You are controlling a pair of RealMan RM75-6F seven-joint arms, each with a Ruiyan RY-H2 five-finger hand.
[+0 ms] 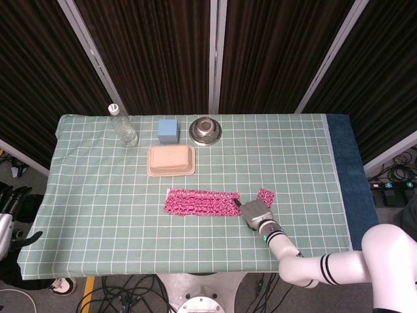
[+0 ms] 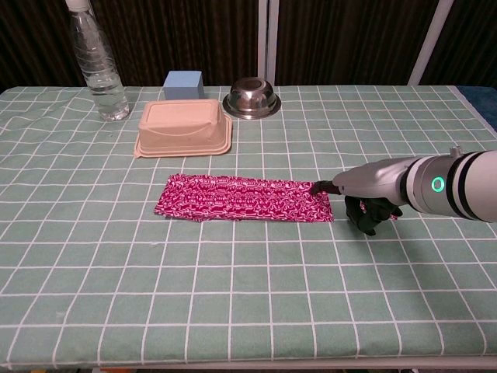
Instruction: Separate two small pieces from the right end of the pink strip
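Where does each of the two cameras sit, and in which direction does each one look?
Head view: sits high above the near table edge, looks steeply down on the whole table; shows the right hand and arm, and the left hand off the table at the left.
Chest view: sits low at the near edge, looks across the table toward the dark curtain; shows only the right hand and forearm.
Both share: the pink strip, the right hand at its right end, bottle, lidded box, blue block and metal bowl.

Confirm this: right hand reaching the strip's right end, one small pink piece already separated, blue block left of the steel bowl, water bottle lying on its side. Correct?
Not quite. The water bottle stands upright, as the chest view shows; the rest holds.
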